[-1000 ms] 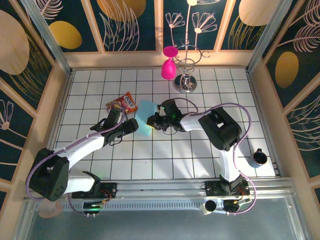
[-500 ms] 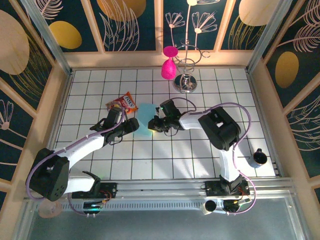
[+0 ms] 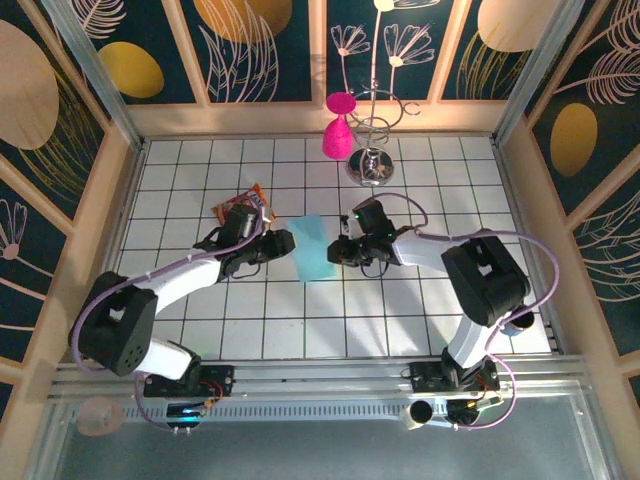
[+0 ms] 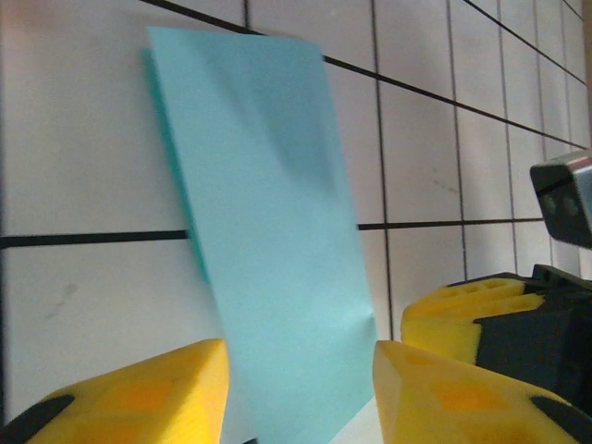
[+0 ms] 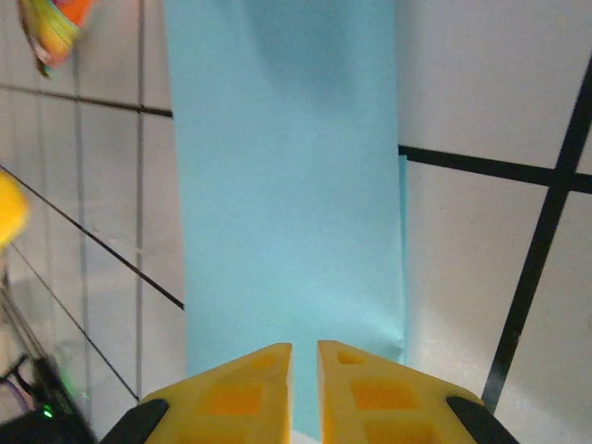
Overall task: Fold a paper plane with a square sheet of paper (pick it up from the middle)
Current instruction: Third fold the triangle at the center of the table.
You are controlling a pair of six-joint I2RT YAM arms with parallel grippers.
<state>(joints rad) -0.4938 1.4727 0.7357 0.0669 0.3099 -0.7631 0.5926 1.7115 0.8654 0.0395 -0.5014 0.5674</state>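
The square sheet of paper, light blue, lies folded in half as a narrow rectangle on the white grid table between my two grippers. In the left wrist view the paper runs away from my left gripper, whose jaws stand apart on either side of its near end. My left gripper is at the paper's left edge. My right gripper is at its right edge. In the right wrist view the right gripper is shut to a thin slit, tips over the paper. Whether it pinches the paper is unclear.
A red-and-yellow snack packet lies just behind the left gripper. A pink glass and a metal stand are at the back centre. A dark mug sits at the right edge. Wooden walls surround the table.
The raised paper has come down flat and shifted right with the right gripper. The left gripper has followed to the paper's left edge, and its jaws have narrowed.
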